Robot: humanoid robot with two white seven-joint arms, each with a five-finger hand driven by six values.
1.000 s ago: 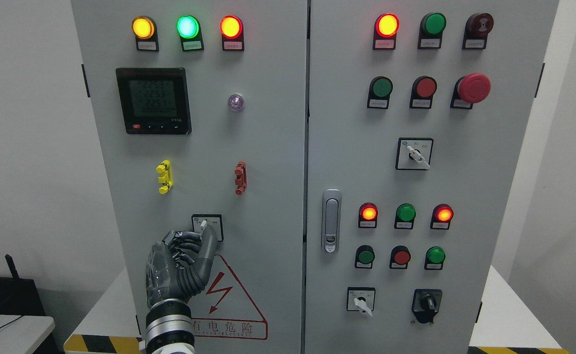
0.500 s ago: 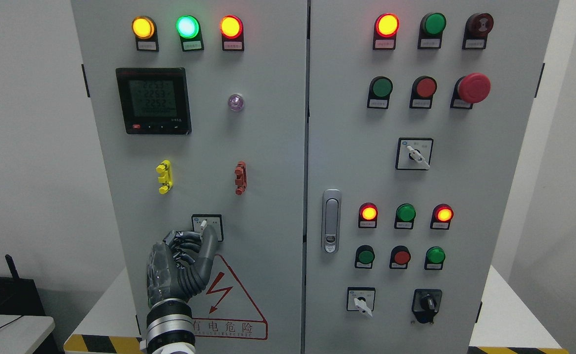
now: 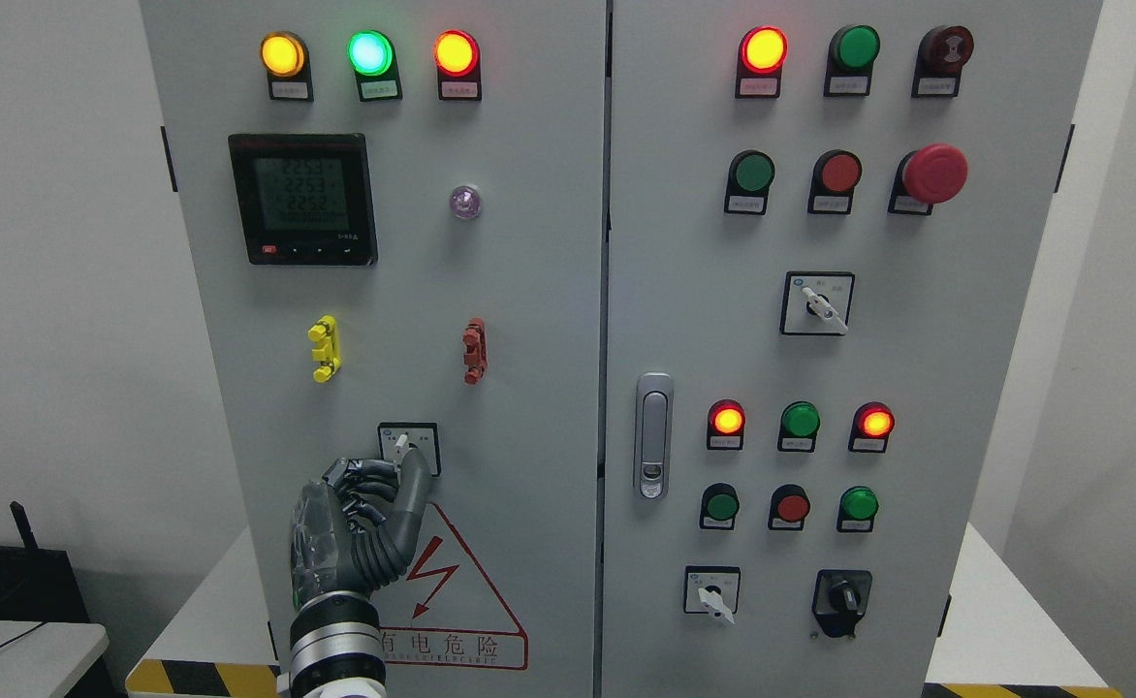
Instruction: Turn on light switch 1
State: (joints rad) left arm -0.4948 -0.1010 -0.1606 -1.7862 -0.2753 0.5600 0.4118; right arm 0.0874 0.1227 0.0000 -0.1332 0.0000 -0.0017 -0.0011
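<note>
One hand only, the left hand (image 3: 360, 523), is seen. Its fingers (image 3: 411, 485) are curled just below the switch (image 3: 403, 446), whose lever is pointed toward 11 o'clock; no firm grasp is shown.

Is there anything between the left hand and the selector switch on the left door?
Nothing visible. The left hand is already at the selector switch, its fingers against the knob's lower edge. Whether they grip the knob cannot be told. The warning triangle lies flat below.
</note>
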